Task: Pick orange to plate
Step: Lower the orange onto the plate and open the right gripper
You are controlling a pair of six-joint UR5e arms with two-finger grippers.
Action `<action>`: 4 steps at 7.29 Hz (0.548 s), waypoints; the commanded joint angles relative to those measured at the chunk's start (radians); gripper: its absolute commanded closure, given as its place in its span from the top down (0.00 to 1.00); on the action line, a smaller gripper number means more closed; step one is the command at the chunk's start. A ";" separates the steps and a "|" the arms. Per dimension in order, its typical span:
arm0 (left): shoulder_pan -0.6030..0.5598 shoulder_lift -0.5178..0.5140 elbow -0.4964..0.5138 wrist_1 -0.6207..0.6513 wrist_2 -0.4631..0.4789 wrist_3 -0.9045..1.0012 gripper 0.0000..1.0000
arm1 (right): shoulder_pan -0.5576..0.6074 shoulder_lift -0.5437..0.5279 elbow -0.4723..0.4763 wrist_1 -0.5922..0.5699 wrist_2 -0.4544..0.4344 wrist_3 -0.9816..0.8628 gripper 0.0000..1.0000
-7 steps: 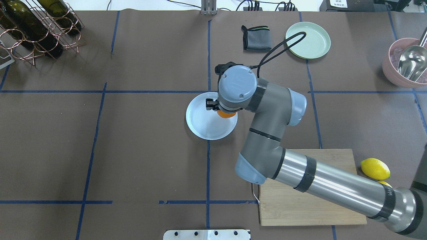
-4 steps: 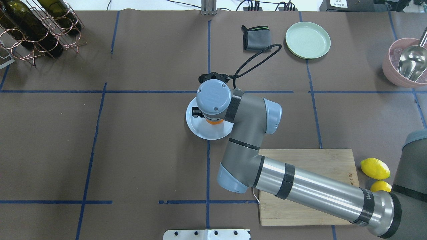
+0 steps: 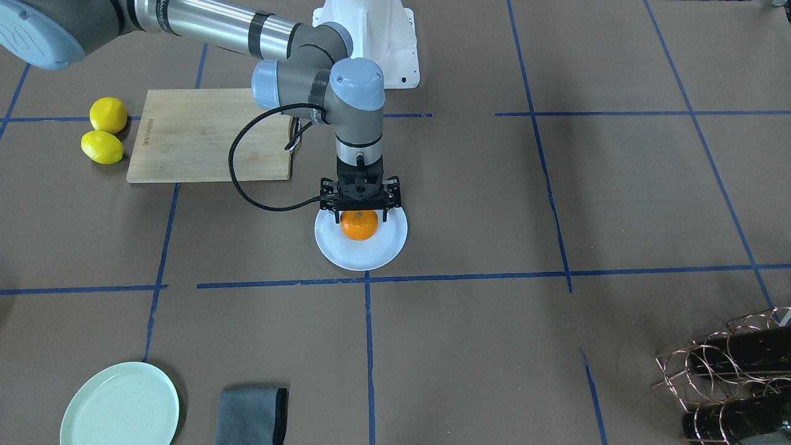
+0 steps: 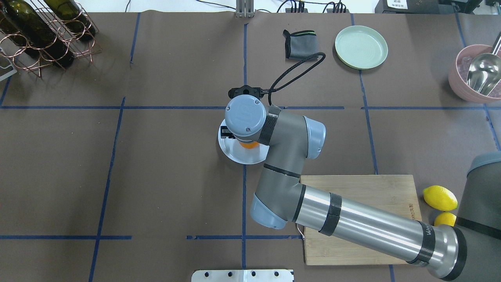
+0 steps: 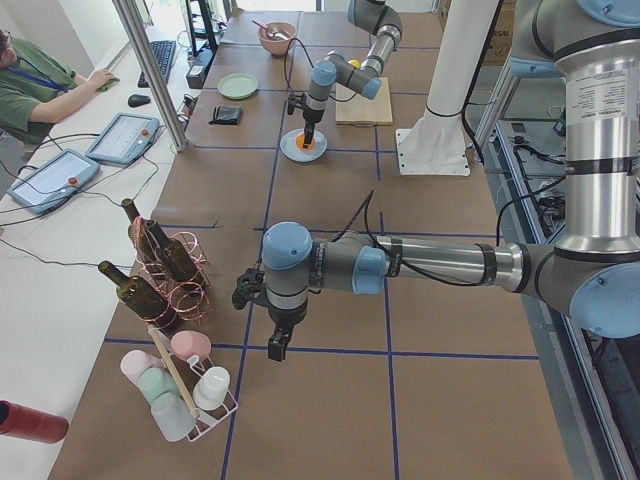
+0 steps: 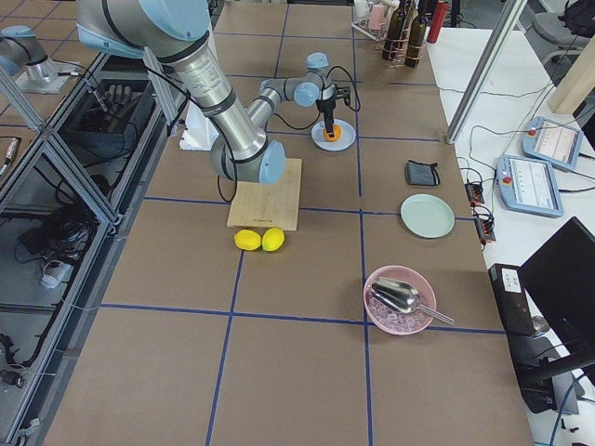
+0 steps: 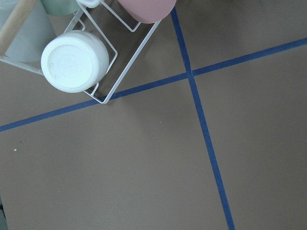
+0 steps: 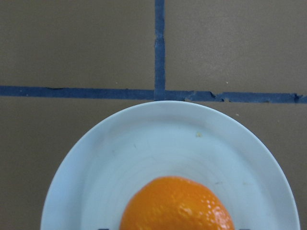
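Observation:
The orange [image 3: 359,226] sits low over the middle of the white plate [image 3: 361,261], touching it or just above it. My right gripper [image 3: 360,216] points straight down with a finger on each side of the fruit, opening. From overhead, the wrist hides most of the orange [image 4: 249,144] and the plate [image 4: 242,157]. The right wrist view shows the orange [image 8: 176,203] at the bottom edge, on the plate [image 8: 144,143]. My left gripper [image 5: 277,347] hangs over bare table far from the plate; I cannot tell its state.
Two lemons [image 3: 105,130] lie beside a wooden cutting board [image 3: 210,136]. A mint-green plate [image 3: 120,405] and a grey cloth [image 3: 252,415] lie on the operators' side. A bottle rack [image 3: 735,371], a pink bowl [image 4: 475,74] and a cup rack [image 7: 72,57] stand at the edges.
My right arm carried the orange leftward from the plate's right rim to over its middle and came lower. Nothing else moved.

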 commanded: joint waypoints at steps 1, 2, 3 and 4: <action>0.000 0.000 0.000 -0.002 -0.004 -0.001 1.00 | 0.044 0.002 0.032 -0.005 0.020 -0.031 1.00; 0.000 0.000 0.000 -0.003 -0.004 0.000 1.00 | 0.119 -0.013 0.063 -0.014 0.121 -0.094 1.00; 0.000 0.000 0.000 -0.005 -0.006 0.000 1.00 | 0.205 -0.047 0.089 -0.043 0.214 -0.192 1.00; 0.000 0.000 -0.003 -0.003 -0.061 -0.001 1.00 | 0.279 -0.067 0.109 -0.108 0.250 -0.311 1.00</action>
